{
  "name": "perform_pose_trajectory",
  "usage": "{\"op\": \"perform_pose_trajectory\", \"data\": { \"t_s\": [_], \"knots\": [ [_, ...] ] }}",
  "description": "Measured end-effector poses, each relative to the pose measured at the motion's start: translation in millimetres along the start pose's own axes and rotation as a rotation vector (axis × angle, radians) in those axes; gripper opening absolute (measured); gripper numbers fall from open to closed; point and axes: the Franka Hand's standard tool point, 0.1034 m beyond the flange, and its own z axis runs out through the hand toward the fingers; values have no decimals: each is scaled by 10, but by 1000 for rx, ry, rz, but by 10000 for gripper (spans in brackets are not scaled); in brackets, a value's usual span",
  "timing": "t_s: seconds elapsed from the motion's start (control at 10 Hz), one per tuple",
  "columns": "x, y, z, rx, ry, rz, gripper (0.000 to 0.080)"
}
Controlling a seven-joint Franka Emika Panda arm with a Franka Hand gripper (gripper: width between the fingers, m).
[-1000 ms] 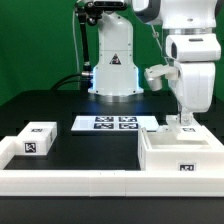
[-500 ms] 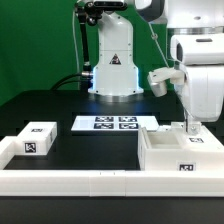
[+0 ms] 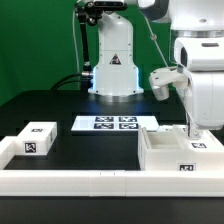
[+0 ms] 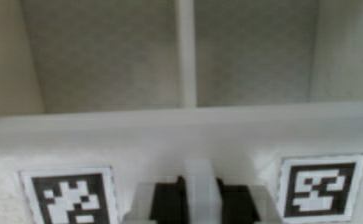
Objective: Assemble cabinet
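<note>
Your cabinet (image 3: 160, 157) sits at the table's front corner on the exterior view's right, against the long low rail (image 3: 70, 181) that runs along the front edge. A smaller tagged block (image 3: 38, 138) sits near the opposite front corner. The gripper (image 3: 189, 128) hangs low at the cabinet's top; the wrist view shows dark fingers (image 4: 167, 197) either side of a thin white wall, and they pinch it.

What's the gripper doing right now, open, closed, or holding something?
Gripper: holding something. Its tips are down at the cabinet, and they pinch a thin white wall.
</note>
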Motion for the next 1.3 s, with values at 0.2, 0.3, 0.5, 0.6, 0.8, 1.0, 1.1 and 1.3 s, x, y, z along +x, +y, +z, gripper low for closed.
{"op": "perform_pose_trajectory", "data": {
  "t_s": [0.2,0.3,0.5,0.6,0.8,1.0,1.1,1.3],
  "knots": [
    [-4,-1,2,0,0,1,72],
    [-4,-2,5,1,0,1,72],
    [31,21,-120,-15,-4,17,255],
    [26,19,-237,-25,-11,23,450],
    [4,-107,-363,-31,-26,27,593],
    [10,-250,-359,-34,-28,35,647],
    [6,-259,-349,-33,-28,35,647],
    [3,-259,-344,-32,-28,35,649]
  ]
}}
